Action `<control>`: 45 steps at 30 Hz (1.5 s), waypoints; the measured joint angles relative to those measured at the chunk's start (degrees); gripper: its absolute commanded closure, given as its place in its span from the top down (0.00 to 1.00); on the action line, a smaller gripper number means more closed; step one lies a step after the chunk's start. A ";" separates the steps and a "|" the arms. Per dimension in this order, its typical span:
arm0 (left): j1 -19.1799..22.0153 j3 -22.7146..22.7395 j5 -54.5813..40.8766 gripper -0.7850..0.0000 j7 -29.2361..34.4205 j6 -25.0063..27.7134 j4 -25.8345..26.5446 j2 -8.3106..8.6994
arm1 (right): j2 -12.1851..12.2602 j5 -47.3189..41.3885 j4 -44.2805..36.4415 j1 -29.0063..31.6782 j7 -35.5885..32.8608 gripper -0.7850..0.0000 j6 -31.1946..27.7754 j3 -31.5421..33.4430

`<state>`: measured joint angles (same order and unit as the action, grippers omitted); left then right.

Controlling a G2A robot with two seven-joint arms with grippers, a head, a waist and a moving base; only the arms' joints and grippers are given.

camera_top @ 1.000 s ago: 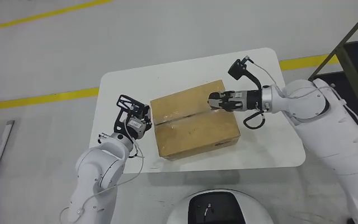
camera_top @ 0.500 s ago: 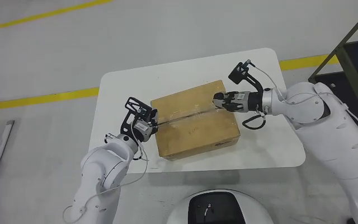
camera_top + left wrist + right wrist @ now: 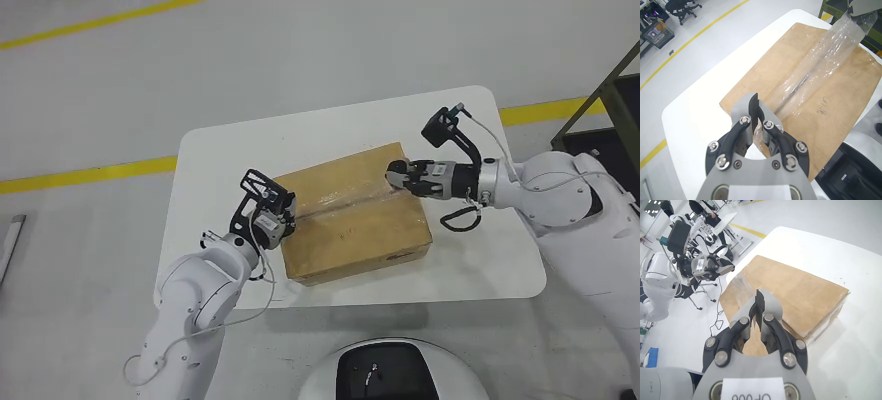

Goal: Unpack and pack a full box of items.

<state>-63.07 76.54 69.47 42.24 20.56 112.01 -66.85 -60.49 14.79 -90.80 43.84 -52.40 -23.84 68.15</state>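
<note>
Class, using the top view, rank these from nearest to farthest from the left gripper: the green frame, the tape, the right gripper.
1. tape: along the seam of the box, starting beside the left gripper.
2. right gripper: at the box's far end.
3. green frame: farther still, at the view's right edge.

Robotics lab or test hall, not a home. Glossy pale floor (image 3: 300, 70) with yellow lane lines (image 3: 90, 174) like a factory bay. White rounded tabletop (image 3: 300, 140) as the work station. Around it: black office chair (image 3: 680, 8), computer case with lit fans (image 3: 654, 34), green metal rack (image 3: 826, 7), other white robots (image 3: 703, 238) by a white desk (image 3: 725, 221), blue crate (image 3: 652, 354).
</note>
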 measured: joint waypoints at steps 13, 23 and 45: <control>0.42 -1.62 -1.25 0.00 0.57 1.42 -0.68 0.14 | 0.16 1.75 1.23 -0.62 -0.86 0.00 -0.05 -1.50; 0.47 -2.87 1.10 0.00 -0.33 1.18 -2.95 0.25 | 0.30 2.62 1.50 -0.68 -0.02 0.00 0.03 -1.87; 0.99 -3.86 2.13 0.00 0.09 0.86 -4.62 0.44 | 0.26 3.77 3.25 -1.40 0.28 0.00 0.87 -4.03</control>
<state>-62.08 72.68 71.60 42.32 21.41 107.39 -66.41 -60.23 18.56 -87.55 42.44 -52.13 -22.98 64.12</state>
